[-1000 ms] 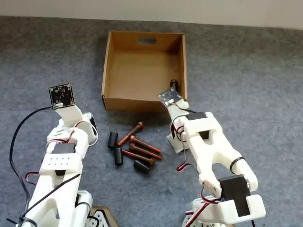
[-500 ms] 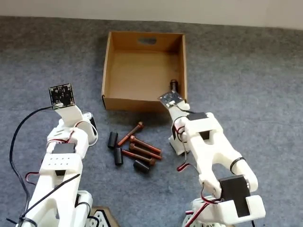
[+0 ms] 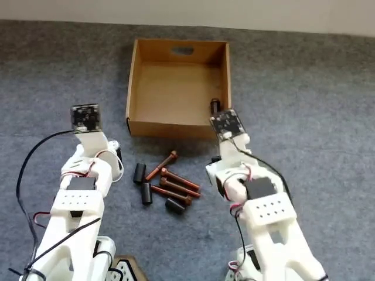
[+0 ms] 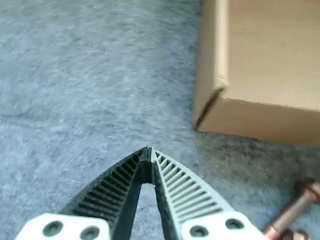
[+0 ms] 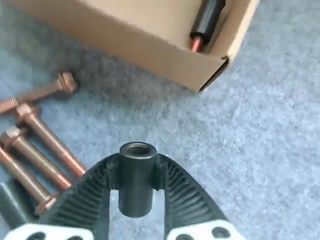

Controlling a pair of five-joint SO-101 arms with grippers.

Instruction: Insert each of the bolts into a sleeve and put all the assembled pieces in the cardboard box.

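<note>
From above, the cardboard box sits open on the grey carpet beyond both my arms. It holds one assembled piece, tucked into the near corner on my right side; the rest of its floor is bare. Four bolts lie bunched in front of the box between my arms. Three loose sleeves lie beside them.

At my left wrist, my left gripper has its fingers pressed together on nothing. It hangs over carpet just off the box's near corner, with one bolt head close by.

At my right wrist, my right gripper pinches the held sleeve around its middle, so the open bore stands clear of my fingers. The bolts lie on the carpet to one side, and the box corner with the finished piece lies ahead.

I judge the step in hand to be mating a bolt with this sleeve. To do it well, my left fingers should spread and take the outermost bolt near its head, leaving the shank free. I should keep the sleeve steady and line the shank up with the bore before pushing. A slanted entry would likely jam or twist the sleeve in my grip.
</note>
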